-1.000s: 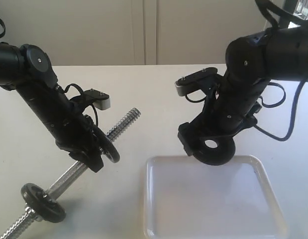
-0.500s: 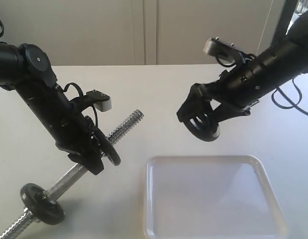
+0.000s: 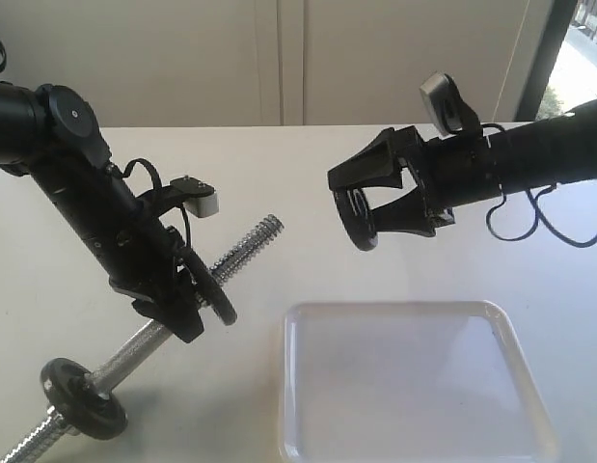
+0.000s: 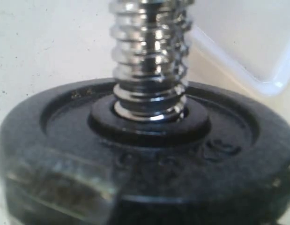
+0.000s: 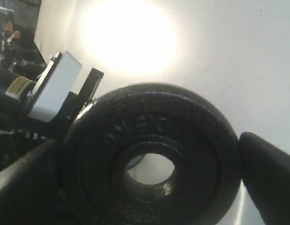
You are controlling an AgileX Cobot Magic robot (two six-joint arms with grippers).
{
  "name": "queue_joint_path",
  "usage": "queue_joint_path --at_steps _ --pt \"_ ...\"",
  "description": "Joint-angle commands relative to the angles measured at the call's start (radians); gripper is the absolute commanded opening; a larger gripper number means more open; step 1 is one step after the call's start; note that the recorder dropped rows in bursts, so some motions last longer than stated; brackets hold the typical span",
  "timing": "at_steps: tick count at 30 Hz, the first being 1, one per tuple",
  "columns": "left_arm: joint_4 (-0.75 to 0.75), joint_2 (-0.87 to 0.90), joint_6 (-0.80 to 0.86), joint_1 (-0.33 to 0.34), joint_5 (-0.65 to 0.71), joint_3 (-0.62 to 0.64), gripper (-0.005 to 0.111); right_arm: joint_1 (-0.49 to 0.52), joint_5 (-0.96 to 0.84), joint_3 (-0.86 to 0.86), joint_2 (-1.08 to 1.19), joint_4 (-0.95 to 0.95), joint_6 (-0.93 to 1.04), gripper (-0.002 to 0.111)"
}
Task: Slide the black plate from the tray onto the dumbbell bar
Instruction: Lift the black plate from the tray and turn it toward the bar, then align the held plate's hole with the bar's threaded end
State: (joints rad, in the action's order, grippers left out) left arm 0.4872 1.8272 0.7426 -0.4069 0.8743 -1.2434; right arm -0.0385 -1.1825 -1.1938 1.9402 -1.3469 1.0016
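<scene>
The dumbbell bar [image 3: 242, 247] slants up off the table, its threaded free end pointing up and right. My left gripper [image 3: 185, 307] is shut on it at a black disc [image 3: 217, 294]; a second disc [image 3: 82, 394] sits near the low end. In the left wrist view that disc [image 4: 149, 154] fills the frame, with the threaded rod [image 4: 149, 56] rising from its hub. My right gripper [image 3: 366, 204] is shut on the black plate [image 3: 357, 220], held on edge in the air above the white tray [image 3: 414, 386]. The plate [image 5: 135, 124] faces the bar's free end, a gap apart.
The tray's corner [image 4: 257, 70] lies close beside the bar. A white wall closes off the back of the table [image 3: 279, 164]. The right arm's cable [image 3: 529, 227] hangs over the table at the right.
My right gripper lifted the plate from just over the tray, swung it up and left, and turned it on edge towards the bar. The left arm and bar barely moved.
</scene>
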Motion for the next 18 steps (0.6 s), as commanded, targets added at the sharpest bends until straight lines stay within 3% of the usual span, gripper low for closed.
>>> queue_joint_path --at_steps 1,12,18 --pt "0.135 -0.045 -0.001 -0.004 0.098 -0.012 0.0 -0.014 -0.039 0.011 0.021 -0.216 0.048 0.0" --pt "0.14 -0.045 0.018 -0.004 0.104 -0.012 0.0 -0.152 0.002 0.009 0.079 -0.334 0.067 0.0" --pt "0.14 -0.045 0.018 -0.004 0.104 -0.012 0.0 -0.181 0.029 0.009 0.079 -0.392 0.097 0.0"
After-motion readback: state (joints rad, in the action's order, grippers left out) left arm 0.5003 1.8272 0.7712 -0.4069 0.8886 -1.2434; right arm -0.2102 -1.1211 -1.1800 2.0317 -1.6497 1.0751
